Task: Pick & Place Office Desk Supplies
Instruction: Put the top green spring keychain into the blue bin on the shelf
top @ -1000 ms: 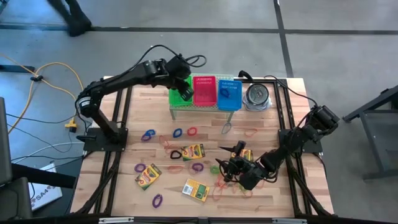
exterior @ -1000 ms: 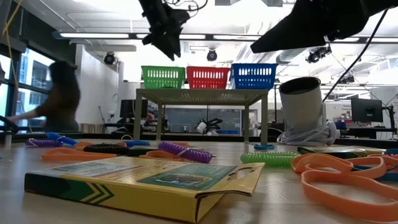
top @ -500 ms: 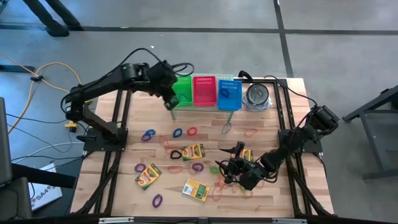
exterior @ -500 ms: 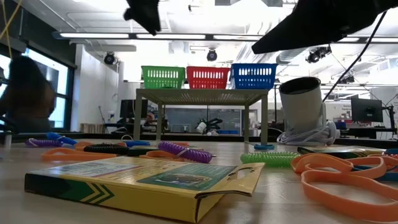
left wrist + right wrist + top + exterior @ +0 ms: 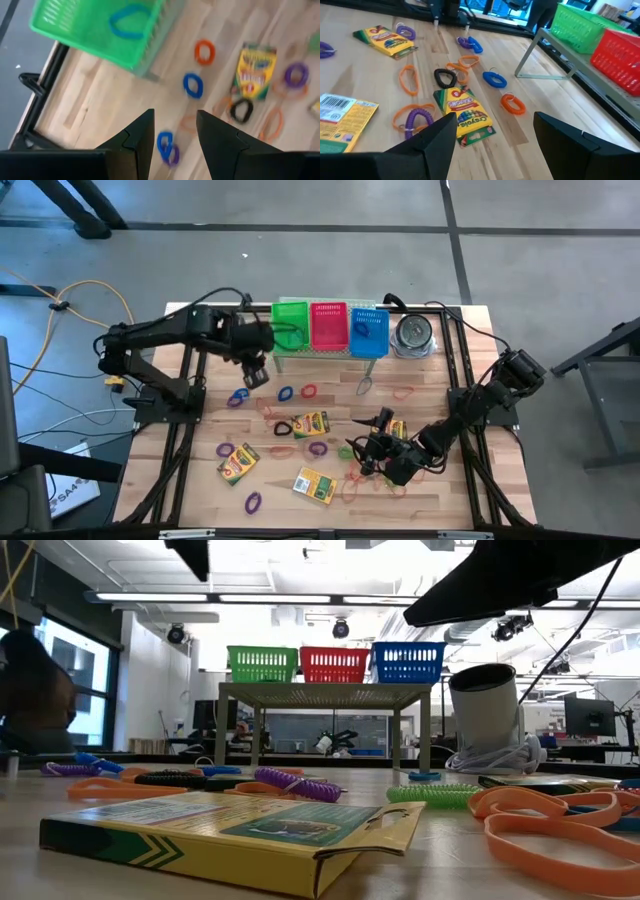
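Overhead, the left arm stretches from its base at the table's nine-o'clock edge toward twelve o'clock, its left gripper poised above the wood just beside the green basket. Its wrist camera shows the two dark fingers parted with nothing between them — empty, over a blue-and-purple pair of rubber bands. A blue band already lies inside the green basket.

The right arm folds in from the three-o'clock edge, its right gripper low near the table's five-o'clock area; its fingers stand wide apart and hold nothing.

Supplies lie scattered across the wooden table:
- crayon boxes — flat, yellow with green panels; one near centre, one toward seven o'clock, one toward six o'clock showing its barcode side, and one partly hidden beside the right gripper;
- rubber bands — thin loops: blue and red beside each other below the baskets, black touching the central box, purple at six o'clock, orange toward two o'clock.

The red basket and blue basket share the small stand with the green one; a metal tin stands at one o'clock.
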Controlling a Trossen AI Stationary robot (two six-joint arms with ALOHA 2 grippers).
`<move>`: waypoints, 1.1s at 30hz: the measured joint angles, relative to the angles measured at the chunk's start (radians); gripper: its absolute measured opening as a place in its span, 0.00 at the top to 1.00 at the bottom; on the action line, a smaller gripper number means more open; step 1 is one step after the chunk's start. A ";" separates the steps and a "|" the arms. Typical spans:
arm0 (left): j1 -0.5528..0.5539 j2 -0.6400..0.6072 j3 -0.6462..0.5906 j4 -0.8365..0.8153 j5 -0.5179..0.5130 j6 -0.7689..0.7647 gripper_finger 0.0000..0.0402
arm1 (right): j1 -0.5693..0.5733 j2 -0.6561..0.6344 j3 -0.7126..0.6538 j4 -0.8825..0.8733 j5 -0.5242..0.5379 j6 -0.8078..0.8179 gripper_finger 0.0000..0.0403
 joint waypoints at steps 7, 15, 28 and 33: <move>-0.061 -0.141 -0.179 0.038 -0.007 -0.021 0.65 | 0.000 -0.020 0.000 -0.001 -0.028 0.001 0.37; -0.063 -0.371 -0.523 0.425 -0.015 -0.024 0.65 | -0.012 -0.020 0.000 -0.005 -0.035 0.021 0.37; -0.128 -0.389 -1.024 1.377 0.041 0.161 0.65 | -0.056 -0.174 0.000 -0.241 -0.271 0.075 0.37; -0.135 -0.371 -1.139 1.641 0.071 0.220 0.65 | -0.043 -0.246 0.000 -0.324 -0.367 0.151 0.37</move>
